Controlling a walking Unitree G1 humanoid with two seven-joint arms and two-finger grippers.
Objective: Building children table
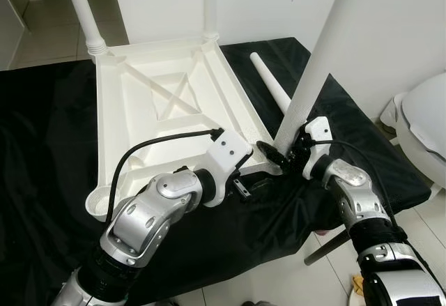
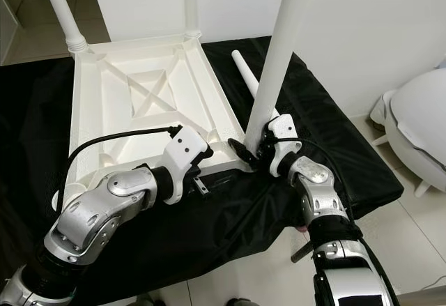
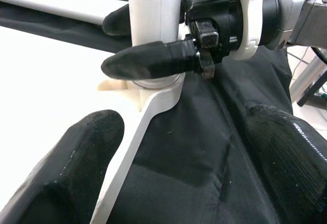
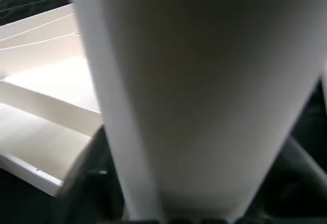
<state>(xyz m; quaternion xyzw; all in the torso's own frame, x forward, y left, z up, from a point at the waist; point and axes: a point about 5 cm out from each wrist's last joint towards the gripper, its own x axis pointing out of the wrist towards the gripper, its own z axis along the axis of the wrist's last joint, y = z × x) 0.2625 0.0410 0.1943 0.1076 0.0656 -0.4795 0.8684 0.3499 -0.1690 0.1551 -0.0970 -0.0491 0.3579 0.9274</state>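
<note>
The white table top (image 1: 240, 114) lies upside down on a black cloth. Two white legs (image 1: 83, 6) stand in its far corners. A third leg (image 1: 317, 62) stands upright at the near right corner socket (image 3: 153, 89), with my right gripper (image 1: 279, 154) shut on its base, one black finger (image 3: 148, 63) on each side. My left gripper (image 3: 179, 183) is open just left of that corner, and its fingers (image 3: 66, 168) straddle the top's near edge. A fourth leg (image 1: 268, 83) lies loose on the cloth beyond the right gripper.
The black cloth (image 1: 42, 153) covers a low stand, whose metal leg (image 1: 327, 247) shows under its near right corner. A white rounded fixture (image 1: 428, 125) sits on the tiled floor at far right. A white wall runs behind.
</note>
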